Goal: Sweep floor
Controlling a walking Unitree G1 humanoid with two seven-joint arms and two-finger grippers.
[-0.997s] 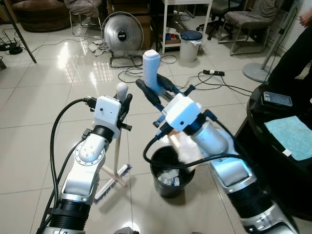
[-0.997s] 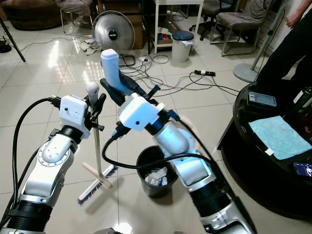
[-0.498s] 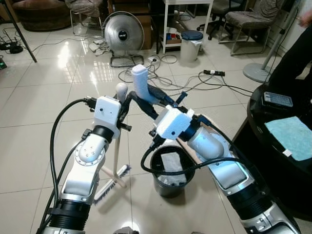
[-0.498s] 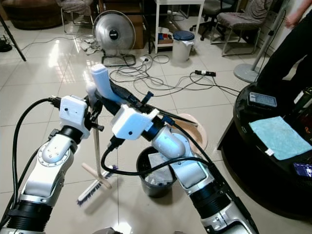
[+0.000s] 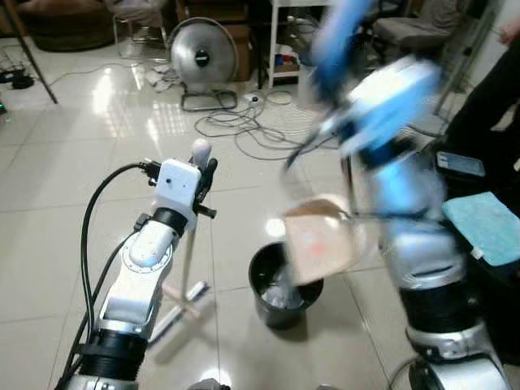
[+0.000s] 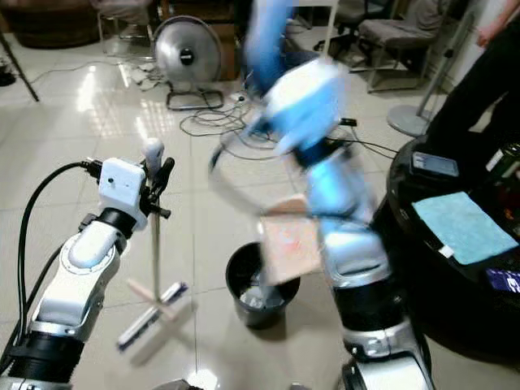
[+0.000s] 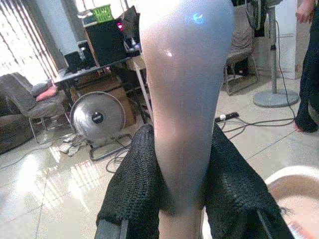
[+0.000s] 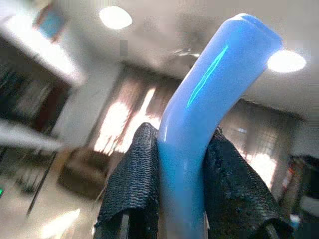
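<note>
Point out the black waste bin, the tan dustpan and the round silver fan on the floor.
black waste bin [image 5: 264,272], left eye view, on its near-left rim.
tan dustpan [image 5: 318,244], left eye view, on its flat pan face.
round silver fan [image 5: 199,55], left eye view, on its centre hub.

Glossy cream tile floor [image 5: 57,211], lamp glare reflected. A black waste bin [image 5: 280,286] is stood on it, a brush head [image 5: 180,302] rested just beside, blurred. Farther back a round fan [image 5: 202,61], a lidded white bin [image 6: 304,58], tangled cables [image 5: 244,122] and a power strip [image 6: 348,122] are seen.
</note>
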